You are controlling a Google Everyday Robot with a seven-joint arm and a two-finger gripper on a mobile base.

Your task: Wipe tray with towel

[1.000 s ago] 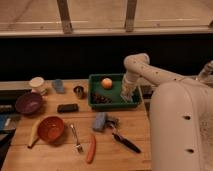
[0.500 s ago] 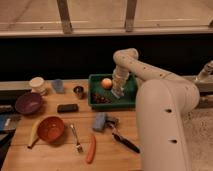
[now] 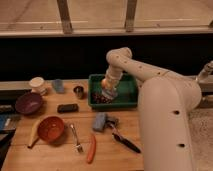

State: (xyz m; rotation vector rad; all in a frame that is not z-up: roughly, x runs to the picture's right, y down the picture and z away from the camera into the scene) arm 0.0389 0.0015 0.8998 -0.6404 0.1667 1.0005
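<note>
We are seeing the gripper (image 3: 109,93) hanging down inside the green tray (image 3: 131,82), at its left half, with its fingers closed on the pale towel (image 3: 110,94), which is lying on the tray floor. Dark red pieces (image 3: 99,98) are lying just beside it. The tray is sitting on the wooden table (image 3: 55,155).

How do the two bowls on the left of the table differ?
The purple bowl sits nearer the table's left edge and further back; the orange bowl sits closer to the front. The purple bowl looks dark, the orange one bright, with a banana beside it. Both are round and upright. The gripper is far from both, down in the green tray.
</note>
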